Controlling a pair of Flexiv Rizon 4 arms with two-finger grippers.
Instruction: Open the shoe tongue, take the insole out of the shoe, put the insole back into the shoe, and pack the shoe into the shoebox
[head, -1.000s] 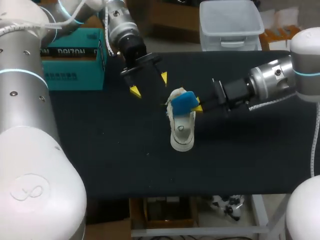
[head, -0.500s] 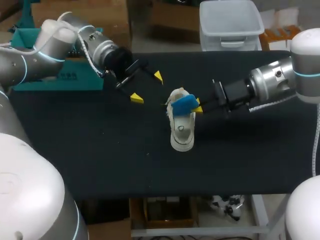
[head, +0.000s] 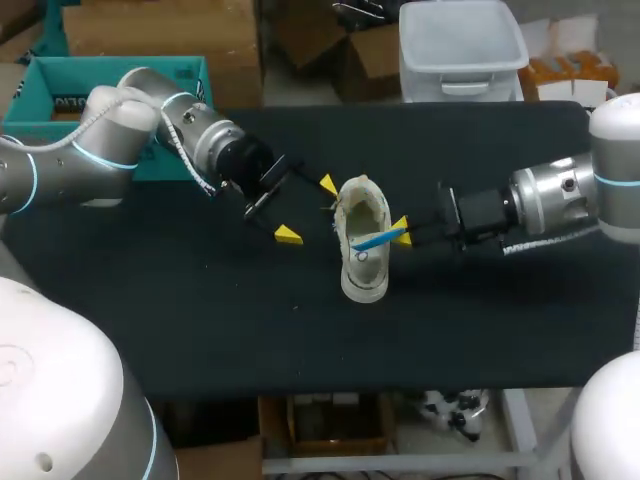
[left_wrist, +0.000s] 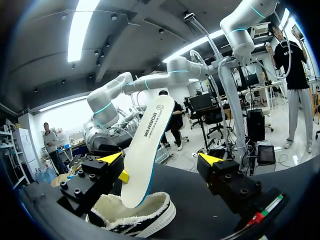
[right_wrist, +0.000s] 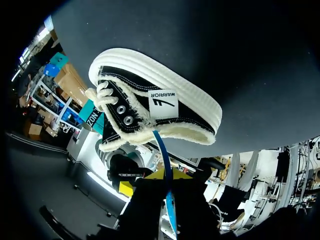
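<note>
Black cloth covers the table (head: 200, 320), and the shoe (head: 362, 262) stands near its middle. The right gripper (head: 402, 230) is closed on the insole (head: 378, 240), which stands upright with its lower end in the shoe opening. The left gripper (head: 308, 210) hangs open just left of the shoe. I judge the insole is not seated yet, and packing into the teal shoebox (head: 60, 90), far left, is not yet done.

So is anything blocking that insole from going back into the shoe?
Nothing visible does. The insole, pinched by the right gripper, has its lower end inside the shoe's opening. The left gripper is open beside the shoe, not over the opening.
</note>
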